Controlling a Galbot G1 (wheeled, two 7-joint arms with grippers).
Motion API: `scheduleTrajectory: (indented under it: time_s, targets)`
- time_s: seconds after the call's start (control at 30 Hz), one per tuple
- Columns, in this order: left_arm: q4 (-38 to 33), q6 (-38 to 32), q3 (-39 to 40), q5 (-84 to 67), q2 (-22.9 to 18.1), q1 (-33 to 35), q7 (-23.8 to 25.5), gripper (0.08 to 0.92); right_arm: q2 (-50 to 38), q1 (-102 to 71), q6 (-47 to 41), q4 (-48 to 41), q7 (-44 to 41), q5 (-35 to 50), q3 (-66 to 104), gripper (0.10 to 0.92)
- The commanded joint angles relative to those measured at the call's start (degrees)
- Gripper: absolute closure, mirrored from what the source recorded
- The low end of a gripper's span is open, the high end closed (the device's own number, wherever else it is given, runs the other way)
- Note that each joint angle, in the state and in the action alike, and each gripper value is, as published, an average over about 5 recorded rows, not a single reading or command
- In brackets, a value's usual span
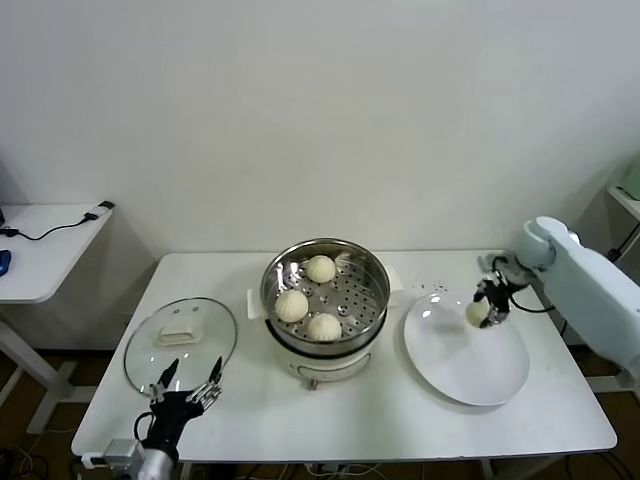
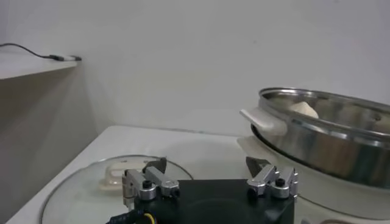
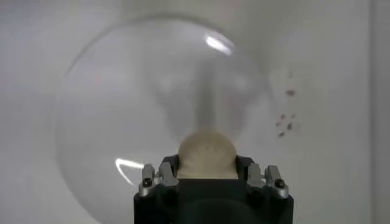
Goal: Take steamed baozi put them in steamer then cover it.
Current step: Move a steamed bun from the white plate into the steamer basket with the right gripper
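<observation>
White table (image 1: pixel 400 425) against a plain wall: steamer (image 1: pixel 325 290) centre holding three baozi (image 1: pixel 292 305), cover (image 1: pixel 181 340) left, plate (image 1: pixel 470 375) right; right gripper (image 1: pixel 483 312) clamps the fourth baozi (image 1: pixel 476 313); left gripper (image 1: pixel 187 386) spread, near edge.

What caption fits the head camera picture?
Right gripper grips the last bun over the plate.

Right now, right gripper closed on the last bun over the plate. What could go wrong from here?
1. The right gripper pinches the soft baozi; it may dent or slip in transit.
2. Three buns already fill much of the steamer; the drop could land on one.
3. The cover lies by the open left gripper, still unplaced.
</observation>
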Motion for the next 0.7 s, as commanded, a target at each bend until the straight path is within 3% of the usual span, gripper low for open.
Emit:
scheduleTrajectory:
  time_s: [0.03,0.3,0.7]
  targets:
    - [-1.5,-0.3,-0.5,1.7,-0.1,-0.9,-0.4,0.177,8.7,32.3,-6.8,1.4,-3.4,23.0,-28.3,0.406]
    - [-1.9,0.0,-0.6,1.5,0.0,-1.6,-0.5,0.177,18.2,39.3,-8.7,-1.1,-3.7,28.7,-35.7,0.406]
    - [-2.0,0.0,-0.8,0.8,-0.1,-1.9,-0.6,0.177,27.0,35.9,-9.9,-2.7,-3.4,28.9,-38.1,0.404]
